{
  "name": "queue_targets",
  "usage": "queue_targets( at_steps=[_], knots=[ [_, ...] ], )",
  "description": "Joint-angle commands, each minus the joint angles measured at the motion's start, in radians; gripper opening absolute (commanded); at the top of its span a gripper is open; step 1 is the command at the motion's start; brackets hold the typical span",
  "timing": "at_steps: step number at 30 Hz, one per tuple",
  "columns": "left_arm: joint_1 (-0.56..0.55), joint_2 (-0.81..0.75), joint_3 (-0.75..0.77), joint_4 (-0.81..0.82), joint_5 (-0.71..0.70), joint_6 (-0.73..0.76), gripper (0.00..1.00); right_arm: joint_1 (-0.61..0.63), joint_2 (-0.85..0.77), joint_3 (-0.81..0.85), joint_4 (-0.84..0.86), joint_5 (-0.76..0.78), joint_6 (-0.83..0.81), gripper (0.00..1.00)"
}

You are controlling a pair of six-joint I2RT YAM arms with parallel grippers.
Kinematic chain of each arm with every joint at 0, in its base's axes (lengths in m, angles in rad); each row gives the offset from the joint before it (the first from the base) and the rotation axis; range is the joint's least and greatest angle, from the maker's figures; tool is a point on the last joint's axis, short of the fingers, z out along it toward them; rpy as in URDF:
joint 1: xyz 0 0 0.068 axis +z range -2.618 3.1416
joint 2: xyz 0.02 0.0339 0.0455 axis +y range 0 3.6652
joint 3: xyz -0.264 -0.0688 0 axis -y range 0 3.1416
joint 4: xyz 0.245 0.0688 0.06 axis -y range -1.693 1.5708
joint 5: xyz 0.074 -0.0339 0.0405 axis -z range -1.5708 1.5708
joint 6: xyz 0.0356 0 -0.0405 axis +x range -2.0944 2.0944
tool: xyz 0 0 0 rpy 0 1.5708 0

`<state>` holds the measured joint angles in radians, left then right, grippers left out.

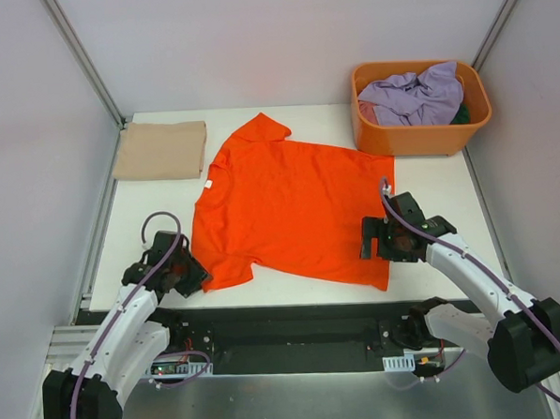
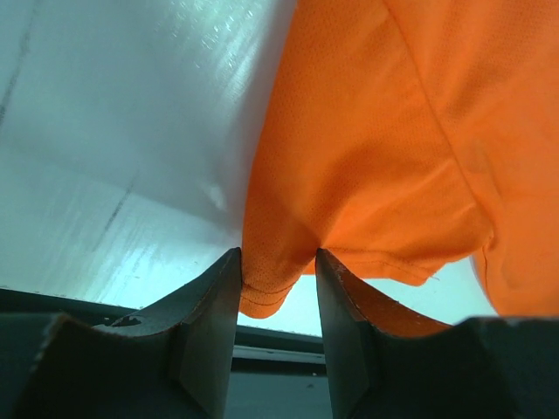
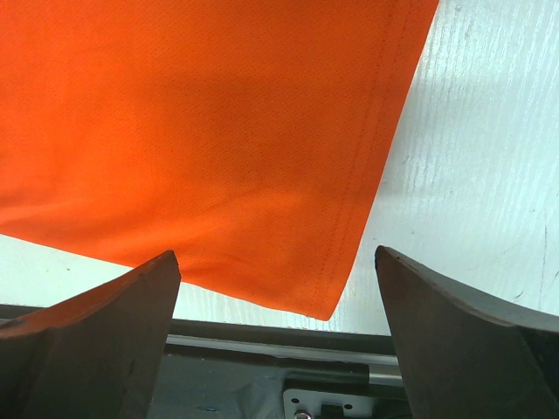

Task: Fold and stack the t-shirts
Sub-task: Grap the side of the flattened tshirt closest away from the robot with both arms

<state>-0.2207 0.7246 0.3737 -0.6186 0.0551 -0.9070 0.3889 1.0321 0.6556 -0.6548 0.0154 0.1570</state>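
Note:
A bright orange t-shirt (image 1: 289, 204) lies spread flat in the middle of the white table (image 1: 429, 178). My left gripper (image 1: 191, 273) is at its near-left sleeve. In the left wrist view the jaws (image 2: 277, 257) are partly closed, with a gap still between them. The sleeve's hem (image 2: 262, 292) sits bunched in that gap and touches both fingers (image 2: 210, 297). My right gripper (image 1: 371, 238) is wide open just above the shirt's near right corner (image 3: 327, 301) and holds nothing. A tan beige t-shirt (image 1: 160, 150) lies folded at the back left.
A rigid orange plastic basket (image 1: 417, 141) stands at the back right, holding a crumpled lavender shirt (image 1: 415, 97) and a bit of dark green cloth (image 1: 461, 115). The table's front edge and a black rail (image 1: 295, 314) run just to the near side of both grippers. Grey walls enclose the table.

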Motion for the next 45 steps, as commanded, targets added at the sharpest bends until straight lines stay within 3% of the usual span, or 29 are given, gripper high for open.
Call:
queue_targets(
  at_steps=[1, 8, 14, 19, 24, 29, 33, 45],
  knots=[
    [0.004, -0.020, -0.025, -0.018, 0.097, -0.012, 0.38, 0.005, -0.021, -0.007, -0.020, 0.012, 0.007, 0.96],
    [0.003, -0.079, -0.050, -0.029, 0.121, -0.035, 0.39, 0.005, -0.029, -0.007, -0.026, 0.012, 0.004, 0.96],
    [0.003, -0.093, -0.032, -0.041, 0.085, -0.035, 0.31, 0.007, -0.041, -0.007, -0.042, 0.017, 0.007, 0.96],
    [0.003, -0.077, -0.016, -0.040, 0.069, -0.032, 0.00, 0.011, -0.069, -0.014, -0.075, -0.005, 0.019, 0.97],
    [0.003, -0.106, 0.010, -0.033, 0.077, -0.023, 0.00, 0.120, -0.087, -0.014, -0.130, -0.005, 0.093, 0.99],
    [0.003, -0.142, 0.014, -0.017, 0.094, -0.023, 0.00, 0.264, -0.066, -0.013, -0.201, 0.089, 0.191, 0.97],
    [0.003, -0.143, 0.030, -0.010, 0.095, -0.016, 0.00, 0.280, -0.023, -0.071, -0.131, 0.077, 0.228, 0.94],
    [0.003, -0.120, 0.053, 0.008, 0.075, -0.012, 0.00, 0.280, 0.118, -0.077, -0.065, 0.130, 0.246, 0.66]
  ],
)
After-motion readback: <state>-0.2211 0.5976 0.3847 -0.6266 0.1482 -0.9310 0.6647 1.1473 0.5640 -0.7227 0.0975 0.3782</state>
